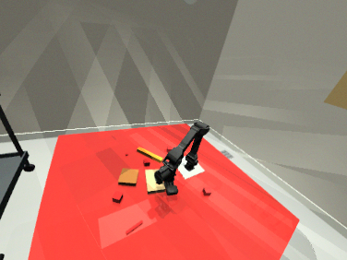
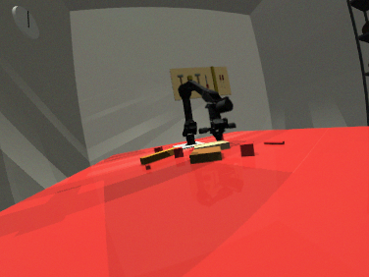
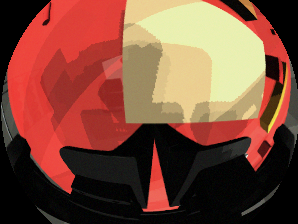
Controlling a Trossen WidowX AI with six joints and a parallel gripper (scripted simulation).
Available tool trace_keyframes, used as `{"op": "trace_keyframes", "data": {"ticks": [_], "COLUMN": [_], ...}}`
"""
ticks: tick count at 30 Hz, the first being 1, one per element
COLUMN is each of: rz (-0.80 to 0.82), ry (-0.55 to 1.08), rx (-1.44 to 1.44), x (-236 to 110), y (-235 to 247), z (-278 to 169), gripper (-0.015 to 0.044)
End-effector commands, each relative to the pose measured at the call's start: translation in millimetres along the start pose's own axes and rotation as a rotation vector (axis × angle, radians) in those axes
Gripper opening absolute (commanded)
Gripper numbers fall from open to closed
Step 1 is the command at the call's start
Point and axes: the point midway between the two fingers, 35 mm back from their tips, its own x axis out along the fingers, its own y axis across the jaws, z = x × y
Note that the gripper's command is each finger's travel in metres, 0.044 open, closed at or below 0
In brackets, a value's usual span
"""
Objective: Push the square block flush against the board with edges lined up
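A pale tan oblong slab (image 1: 151,181) (image 2: 219,145) (image 3: 193,56) lies flat on the red floor. An orange-brown square block (image 1: 128,176) (image 2: 205,156) lies just left of it, with a narrow gap between them. A long yellow board (image 1: 149,154) (image 2: 157,156) lies behind them, apart from both. My gripper (image 1: 171,189) (image 2: 218,138) (image 3: 153,121) is shut and empty. It is low at the slab's near right edge, and in the wrist view the slab fills the space just ahead of the fingertips. I cannot tell whether the fingers touch it.
Small dark red cubes (image 1: 117,198) (image 1: 206,192) (image 1: 147,162) (image 2: 247,149) are scattered around. A thin red stick (image 1: 134,227) lies nearer the front. The arm's white base plate (image 1: 196,171) is behind on the right. A black cart (image 1: 9,171) stands at the far left.
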Motion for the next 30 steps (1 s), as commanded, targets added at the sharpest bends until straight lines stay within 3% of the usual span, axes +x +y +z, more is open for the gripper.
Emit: {"op": "trace_keyframes", "data": {"ticks": [1,30], "rz": [-0.003,-0.004], "ry": [0.0,-0.004], "rx": [-0.003,-0.003], "x": [1.0,-0.1], "y": [0.5,-1.6], "z": [9.1,46.0], "gripper": [0.0,0.0]}}
